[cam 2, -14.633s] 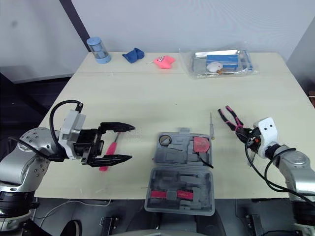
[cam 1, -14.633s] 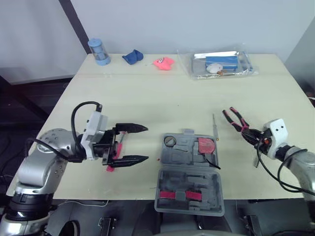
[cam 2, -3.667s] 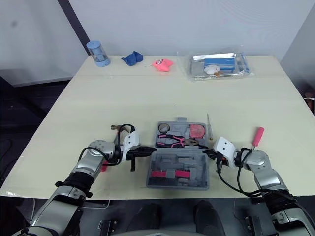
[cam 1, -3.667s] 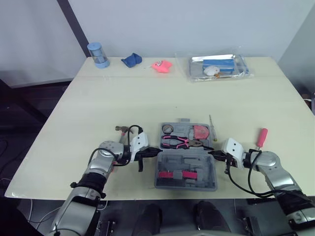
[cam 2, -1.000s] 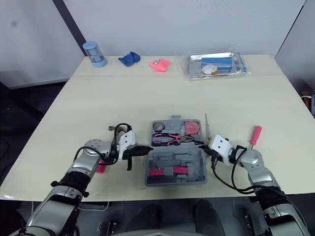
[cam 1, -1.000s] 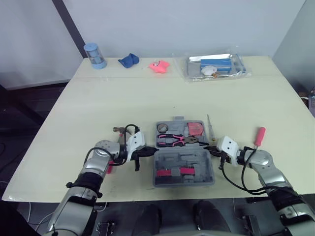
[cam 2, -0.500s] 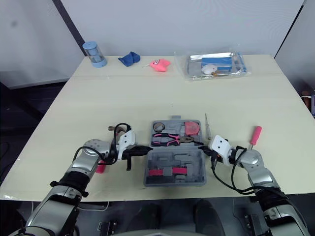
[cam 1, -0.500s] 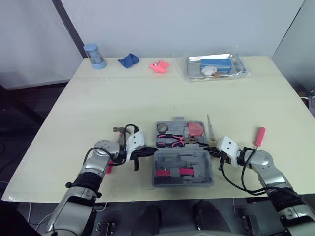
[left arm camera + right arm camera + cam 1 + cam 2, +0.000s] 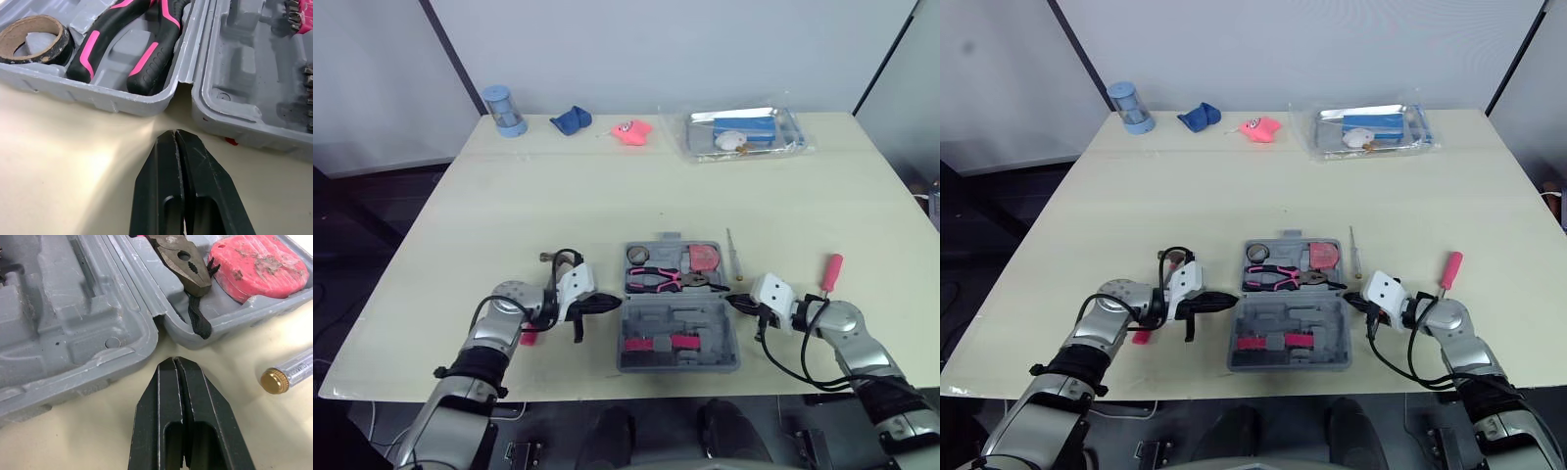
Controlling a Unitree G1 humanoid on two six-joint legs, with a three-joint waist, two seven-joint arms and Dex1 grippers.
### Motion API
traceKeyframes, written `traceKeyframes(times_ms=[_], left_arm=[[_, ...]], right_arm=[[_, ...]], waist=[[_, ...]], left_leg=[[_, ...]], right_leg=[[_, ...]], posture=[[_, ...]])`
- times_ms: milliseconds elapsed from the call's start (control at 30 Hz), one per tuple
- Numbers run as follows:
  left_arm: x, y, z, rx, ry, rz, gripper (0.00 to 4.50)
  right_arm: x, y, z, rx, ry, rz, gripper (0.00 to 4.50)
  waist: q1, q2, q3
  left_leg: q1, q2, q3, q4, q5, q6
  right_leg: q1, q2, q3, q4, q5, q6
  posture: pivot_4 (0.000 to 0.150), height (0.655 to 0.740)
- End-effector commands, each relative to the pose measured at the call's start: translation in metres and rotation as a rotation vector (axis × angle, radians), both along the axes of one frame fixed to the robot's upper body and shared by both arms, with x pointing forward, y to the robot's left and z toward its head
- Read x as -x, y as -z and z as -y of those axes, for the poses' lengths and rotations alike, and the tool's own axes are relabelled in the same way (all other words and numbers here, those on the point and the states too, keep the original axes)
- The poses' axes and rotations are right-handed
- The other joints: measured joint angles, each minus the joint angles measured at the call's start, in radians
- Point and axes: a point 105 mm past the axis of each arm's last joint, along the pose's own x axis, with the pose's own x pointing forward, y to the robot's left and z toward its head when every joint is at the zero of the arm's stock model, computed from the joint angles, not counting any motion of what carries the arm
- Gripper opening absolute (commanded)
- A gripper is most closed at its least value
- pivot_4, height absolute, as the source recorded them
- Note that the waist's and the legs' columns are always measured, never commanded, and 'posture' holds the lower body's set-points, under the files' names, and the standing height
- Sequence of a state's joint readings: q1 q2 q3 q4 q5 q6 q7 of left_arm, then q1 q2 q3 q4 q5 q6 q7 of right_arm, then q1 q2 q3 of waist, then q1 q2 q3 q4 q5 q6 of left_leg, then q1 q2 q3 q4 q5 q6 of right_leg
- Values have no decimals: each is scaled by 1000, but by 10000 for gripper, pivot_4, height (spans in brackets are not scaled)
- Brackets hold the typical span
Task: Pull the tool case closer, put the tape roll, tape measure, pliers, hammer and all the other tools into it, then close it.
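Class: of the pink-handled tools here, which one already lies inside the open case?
The pliers, in the tool case between tape roll and tape measure. The screwdriver and another pink handle lie out on the table.

Blue jar (image 9: 503, 108), pink toy (image 9: 632, 131), plastic pkg (image 9: 744, 132)

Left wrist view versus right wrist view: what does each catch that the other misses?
Of the two, the left wrist view has the brown tape roll and the handles of the pink-and-black pliers. The right wrist view has the pliers' steel head, the red tape measure and a brass-capped clear tube lying on the cream table. Both show the open grey plastic tool case at its hinge gap, with a pair of black jaws shut just outside it.
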State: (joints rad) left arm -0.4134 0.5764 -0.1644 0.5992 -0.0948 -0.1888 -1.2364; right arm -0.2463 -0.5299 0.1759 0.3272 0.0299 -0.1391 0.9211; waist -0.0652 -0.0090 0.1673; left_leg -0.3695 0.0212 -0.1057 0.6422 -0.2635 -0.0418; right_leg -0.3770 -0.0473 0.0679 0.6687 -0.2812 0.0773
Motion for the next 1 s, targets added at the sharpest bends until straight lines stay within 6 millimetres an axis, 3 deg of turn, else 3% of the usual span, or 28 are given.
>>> traceKeyframes(times_ms=[33,333,600,700,867,900,967,1000], left_arm=[[1,-7,-11,9,-40,21,944],[23,-55,-17,235,-91,96,944],[41,-87,-67,373,-382,151,944],[55,-88,-98,390,-532,158,8310],[83,-72,-149,386,-770,152,32268],[87,-68,-156,383,-808,149,37933],[95,-59,-169,367,-867,139,45000],[98,-55,-172,361,-883,135,45000]], right_arm=[[-2,-13,14,-22,45,42,0],[11,-49,46,-155,160,101,0],[39,-68,96,-278,357,134,0],[59,-69,127,-298,472,134,0],[99,-55,177,-295,662,90,0],[105,-53,184,-299,691,81,2511],[115,-48,197,-302,749,73,9101],[118,-46,201,-303,764,69,13167]], waist=[[0,0,0],[5,1,1],[17,1,2],[22,1,2],[25,1,2],[24,1,2],[24,1,2],[24,1,2]], left_leg=[[0,0,0,0,0,0],[-2,0,0,0,0,0],[-2,0,0,-1,0,0],[-2,0,0,-1,0,0],[-2,0,1,-5,0,0],[-2,0,1,-5,0,0],[-1,0,2,-5,0,0],[-1,0,2,-5,0,0]], right_leg=[[0,0,0,0,0,0],[-1,0,0,0,0,0],[-1,-1,0,-2,0,0],[-1,-1,0,-3,0,0],[-1,-1,0,-6,0,0],[-1,-1,0,-6,0,0],[0,-1,1,-6,-1,0],[0,-1,1,-6,-1,0]], posture=[[1500,7400],[1500,7400],[1500,7400],[1500,7400],[1500,7400],[1500,7400],[1500,7400],[1500,7400]])
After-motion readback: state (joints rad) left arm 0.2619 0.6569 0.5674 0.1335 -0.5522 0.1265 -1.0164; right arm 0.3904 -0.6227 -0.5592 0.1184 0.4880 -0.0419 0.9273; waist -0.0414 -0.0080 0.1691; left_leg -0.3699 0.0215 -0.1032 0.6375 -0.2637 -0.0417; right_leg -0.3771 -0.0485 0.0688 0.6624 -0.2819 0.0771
